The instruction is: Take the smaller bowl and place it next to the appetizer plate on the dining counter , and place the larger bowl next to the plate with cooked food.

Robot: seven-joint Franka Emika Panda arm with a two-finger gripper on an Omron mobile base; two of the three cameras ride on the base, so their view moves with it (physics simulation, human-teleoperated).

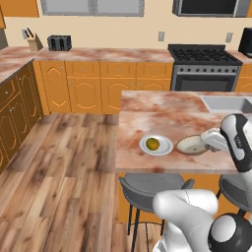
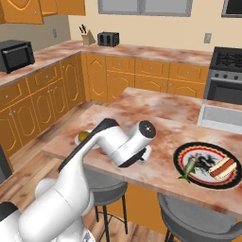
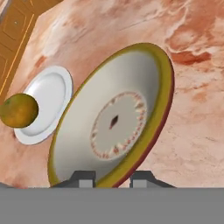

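A: On the dining counter (image 1: 162, 115), just beside the white appetizer plate (image 1: 156, 145) with its round yellow-green fruit (image 3: 18, 110), sits the smaller bowl (image 3: 114, 121), tilted.

B: Pincer?

A: The gripper (image 3: 113, 178) is pinched narrow on the bowl's near rim, one finger on each side. Not released.

B: Progress?

A: First placement nearly done, by my reading. The larger bowl isn't yet beside the cooked-food plate (image 2: 208, 165); that half remains.
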